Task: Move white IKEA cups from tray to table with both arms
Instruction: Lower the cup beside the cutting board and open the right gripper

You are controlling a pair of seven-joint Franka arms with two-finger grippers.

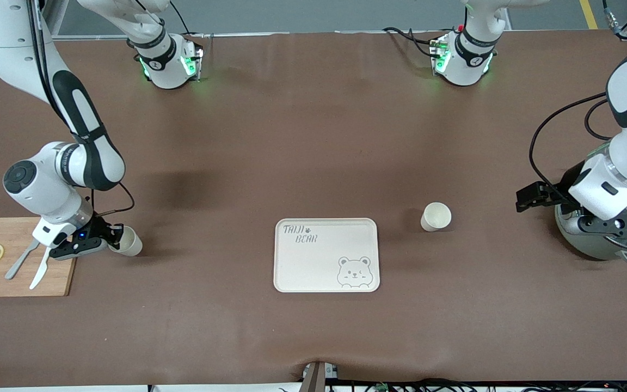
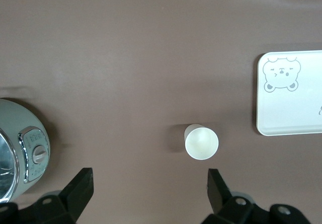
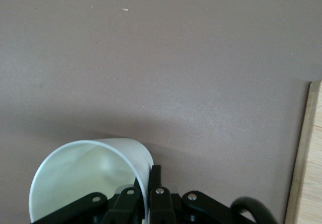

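One white cup (image 1: 436, 216) stands upright on the brown table beside the bear-print tray (image 1: 313, 267), toward the left arm's end. It shows in the left wrist view (image 2: 201, 141). My left gripper (image 1: 531, 197) is open and empty (image 2: 149, 183), between that cup and the pot, apart from the cup. My right gripper (image 1: 113, 238) is shut on the rim wall of the second white cup (image 1: 130, 242), one finger inside and one outside (image 3: 147, 183). That cup (image 3: 85, 173) is tilted, low over the table beside the cutting board.
A grey-green pot (image 1: 602, 239) stands at the left arm's end, under the left wrist (image 2: 20, 158). A wooden cutting board (image 1: 19, 272) with two lemon slices, a fork and a knife lies at the right arm's end; its edge shows in the right wrist view (image 3: 307, 158).
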